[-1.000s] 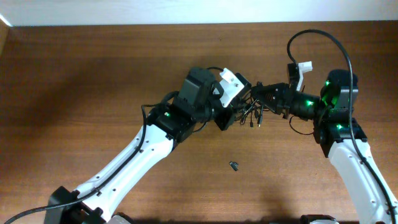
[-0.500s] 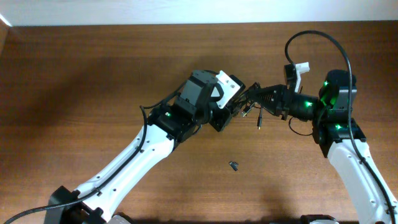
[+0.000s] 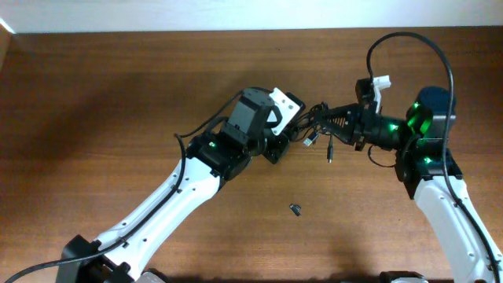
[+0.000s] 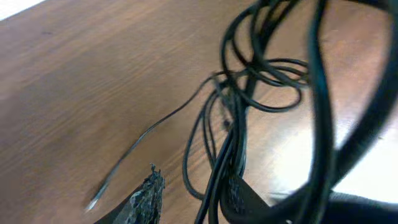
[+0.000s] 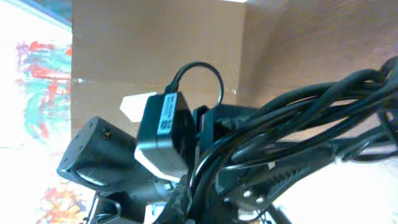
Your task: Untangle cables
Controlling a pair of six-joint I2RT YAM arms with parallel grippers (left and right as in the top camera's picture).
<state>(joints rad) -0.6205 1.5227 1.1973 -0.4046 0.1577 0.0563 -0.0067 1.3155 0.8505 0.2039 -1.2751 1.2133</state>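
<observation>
Black cables (image 3: pixel 316 130), brown wood-grain table (image 3: pixel 110 94), white left arm (image 3: pixel 157 208), white right arm (image 3: pixel 456 222), dark loose piece (image 3: pixel 295 209)

Left gripper (image 3: pixel 289 130) and right gripper (image 3: pixel 326 124) sit close together, cables (image 3: pixel 312 134) bunched between them — no passage there; wood table (image 3: pixel 118 94) lies open around, bar a small dark piece (image 3: pixel 295 209)

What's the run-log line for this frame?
left jaws: closing on cables | right jaws: shut on cables | cables: bunched between both jaws | small dark piece: on table
</observation>
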